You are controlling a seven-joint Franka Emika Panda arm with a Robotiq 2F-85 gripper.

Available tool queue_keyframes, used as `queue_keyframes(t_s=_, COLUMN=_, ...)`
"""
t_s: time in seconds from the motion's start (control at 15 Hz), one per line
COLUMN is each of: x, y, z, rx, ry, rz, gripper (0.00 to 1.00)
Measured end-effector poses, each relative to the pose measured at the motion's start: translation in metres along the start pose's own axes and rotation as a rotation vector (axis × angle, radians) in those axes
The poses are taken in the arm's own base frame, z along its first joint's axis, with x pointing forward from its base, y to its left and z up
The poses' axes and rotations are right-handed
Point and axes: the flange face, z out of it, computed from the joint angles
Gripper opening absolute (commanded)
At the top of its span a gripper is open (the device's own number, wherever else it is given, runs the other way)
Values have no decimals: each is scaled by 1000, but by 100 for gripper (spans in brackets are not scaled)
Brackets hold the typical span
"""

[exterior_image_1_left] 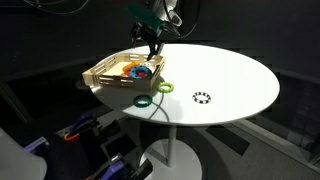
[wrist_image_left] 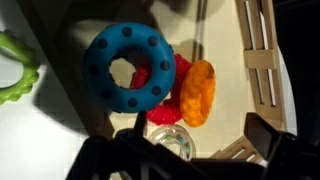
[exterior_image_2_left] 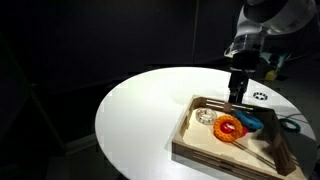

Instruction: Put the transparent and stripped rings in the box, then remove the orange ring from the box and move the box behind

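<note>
The wooden box (exterior_image_1_left: 100,73) (exterior_image_2_left: 190,140) (wrist_image_left: 262,60) sits on the round white table. In it lie a blue dotted ring (wrist_image_left: 125,65) (exterior_image_2_left: 250,122), an orange ring (wrist_image_left: 198,90) (exterior_image_2_left: 230,128), a red piece (wrist_image_left: 165,108) and the transparent ring (wrist_image_left: 172,141) (exterior_image_2_left: 205,117). The striped black-and-white ring (exterior_image_1_left: 202,97) (exterior_image_2_left: 260,97) lies on the table outside the box. My gripper (exterior_image_1_left: 153,50) (exterior_image_2_left: 237,95) (wrist_image_left: 200,140) hovers just above the box, open and empty. The transparent ring lies below it, near one finger.
Two green rings (exterior_image_1_left: 143,100) (exterior_image_1_left: 165,88) lie on the table beside the box; one shows in the wrist view (wrist_image_left: 15,70). The white table (exterior_image_1_left: 240,80) (exterior_image_2_left: 140,110) has a dark surround, with clutter below its edge (exterior_image_1_left: 80,130).
</note>
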Motion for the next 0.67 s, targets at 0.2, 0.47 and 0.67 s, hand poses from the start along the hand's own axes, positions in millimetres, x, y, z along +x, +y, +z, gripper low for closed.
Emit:
queue_keyframes(t_s=0.2, x=-1, y=12, z=-5, rx=-52, ry=2, rz=-8, gripper=100)
queue_keyframes(t_s=0.47, x=-2, y=29, z=-14, rx=-89, ry=23, rz=6, gripper=100)
queue_keyframes(t_s=0.67, x=-4, y=45, z=-23, rx=-103, ry=49, rz=30, gripper=100)
